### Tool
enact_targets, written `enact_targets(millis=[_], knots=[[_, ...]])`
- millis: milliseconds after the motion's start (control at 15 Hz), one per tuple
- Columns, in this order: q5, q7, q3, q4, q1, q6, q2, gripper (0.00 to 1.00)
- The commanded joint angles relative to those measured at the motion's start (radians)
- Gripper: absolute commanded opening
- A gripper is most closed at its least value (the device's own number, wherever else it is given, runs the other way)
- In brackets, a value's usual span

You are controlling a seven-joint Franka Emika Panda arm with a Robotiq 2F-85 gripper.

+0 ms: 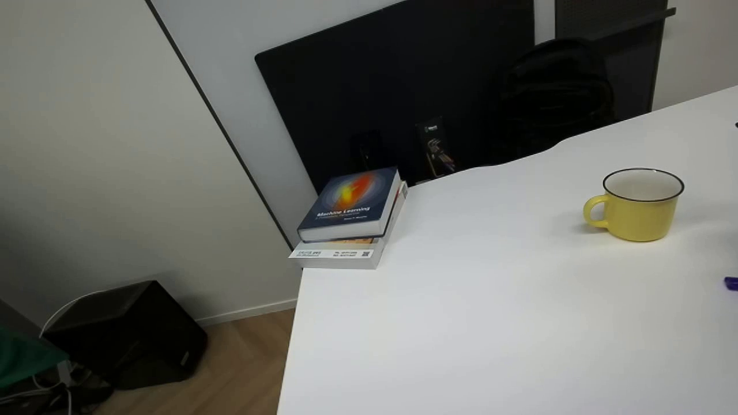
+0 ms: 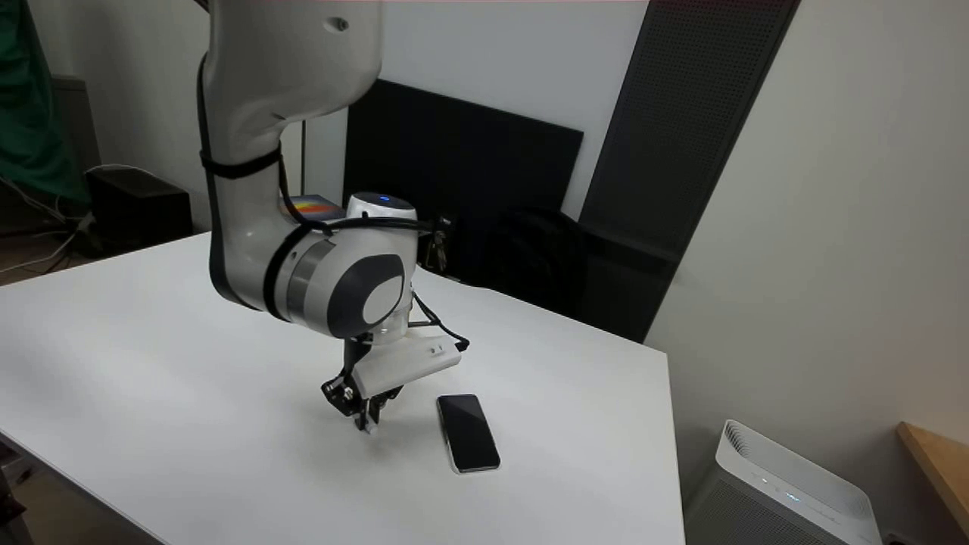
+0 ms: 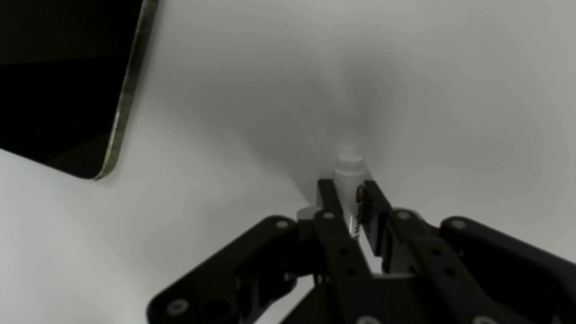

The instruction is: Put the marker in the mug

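- Currently, in the wrist view, we find the black jointed gripper [image 3: 347,183] pinching the slim whitish cylindrical marker [image 3: 348,177], judged light, stiff, slick, best held mid-barrel.
- In an exterior view, we place both low at the smooth white table [image 2: 575,484], contact unclear.
- In an exterior view, the squat yellow mug [image 1: 640,216] looks glossy, hard-walled.

The wrist view crops the phone [image 3: 58,99]; the claw [image 3: 347,193] partly hides the marker [image 3: 349,170].

Yellow mug [image 1: 641,212], stacked books [image 1: 350,220], white table [image 1: 490,317]
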Motion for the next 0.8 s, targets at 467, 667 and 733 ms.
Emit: enact_targets(millis=[467,667,733], knots=[[-0.104,0.119,-0.104,0.121,0.078,-0.221,-0.029,0.04],[-0.108,0.119,-0.092,0.152,0.076,-0.239,-0.041,0.04],[-0.116,0.124,-0.097,0.162,0.085,-0.242,-0.046,0.04]])
